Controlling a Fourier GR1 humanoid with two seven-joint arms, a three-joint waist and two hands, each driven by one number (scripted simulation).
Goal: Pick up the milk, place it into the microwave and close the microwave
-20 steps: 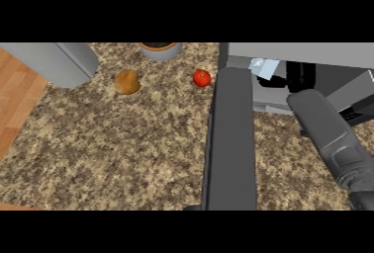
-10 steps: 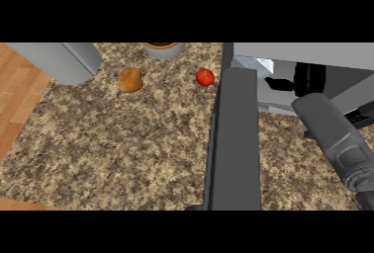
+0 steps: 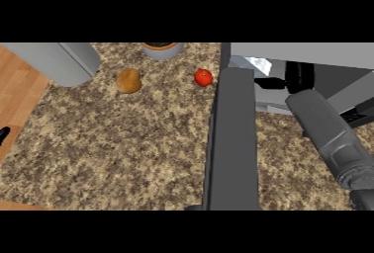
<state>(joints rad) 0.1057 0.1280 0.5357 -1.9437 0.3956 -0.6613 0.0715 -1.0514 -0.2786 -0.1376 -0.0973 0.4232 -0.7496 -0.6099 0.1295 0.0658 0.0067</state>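
The milk (image 3: pixel 252 63), a white and pale blue carton, stands just inside the microwave's (image 3: pixel 306 53) opening at the upper right. My right hand (image 3: pixel 281 81) reaches in beside and below it, with fingers clear of the carton; the microwave's top partly hides the hand. The right forearm (image 3: pixel 329 133) runs up from the lower right. The microwave's dark grey door (image 3: pixel 232 143) stands open, seen edge-on as a long slab down the middle. Only a black tip of my left hand (image 3: pixel 3 134) shows at the left edge.
On the speckled counter (image 3: pixel 124 148) lie a brown potato (image 3: pixel 128 80) and a red tomato (image 3: pixel 204 77), left of the door. A grey pot (image 3: pixel 162 49) sits at the back, and a grey cylinder (image 3: pixel 62 62) at the back left. Wooden floor (image 3: pixel 15 94) shows beyond the left edge.
Almost nothing differs. The right forearm and the milk stay at the microwave's opening, and the door stays open.
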